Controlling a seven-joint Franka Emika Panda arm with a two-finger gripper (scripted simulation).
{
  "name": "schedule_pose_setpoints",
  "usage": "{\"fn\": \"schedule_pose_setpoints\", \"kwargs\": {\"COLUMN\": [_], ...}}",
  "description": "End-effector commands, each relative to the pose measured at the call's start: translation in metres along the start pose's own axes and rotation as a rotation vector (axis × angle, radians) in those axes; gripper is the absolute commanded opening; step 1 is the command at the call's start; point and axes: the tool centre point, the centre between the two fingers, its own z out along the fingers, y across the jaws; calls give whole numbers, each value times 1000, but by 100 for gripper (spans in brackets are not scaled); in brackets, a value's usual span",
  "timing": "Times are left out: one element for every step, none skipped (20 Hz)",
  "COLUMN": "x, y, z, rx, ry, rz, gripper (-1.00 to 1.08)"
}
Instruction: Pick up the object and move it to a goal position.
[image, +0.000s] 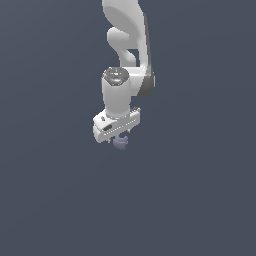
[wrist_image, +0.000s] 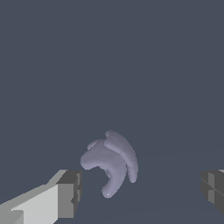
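One object (wrist_image: 111, 162) between hand (wrist_image: 142, 192) fingers, untouched; fingers spread wide apart.

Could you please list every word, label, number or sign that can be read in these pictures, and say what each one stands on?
There is no readable text in either view.
The white arm and its pincer carry no legible lettering; the small dark marks on the pincer body are too small to tell what they are.
The lavender-grey object is plain, with no label.
The dark surface bears no marking.
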Motion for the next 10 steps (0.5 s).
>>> {"fn": "schedule_pose_setpoints", "kwargs": {"x": [-2, -3, -4, -5, -6, -7, -8, -9, -10, -11], "y": [-1, -2, -3, -3, -4, -5, -5, -6, -7, -7], "z": [5, 7, 9, 11, 13, 15, 16, 18, 20, 22], "rx": [2, 3, 4, 5, 6, 7, 8, 9, 10, 11], "ry": [1, 2, 3, 3, 4, 5, 6, 6, 7, 8], "rz": [-67, -93, -119, -145, -172, -198, -224, -250, -276, -302], "gripper": [100, 100, 100, 100, 100, 100, 100, 100, 100, 100]}}
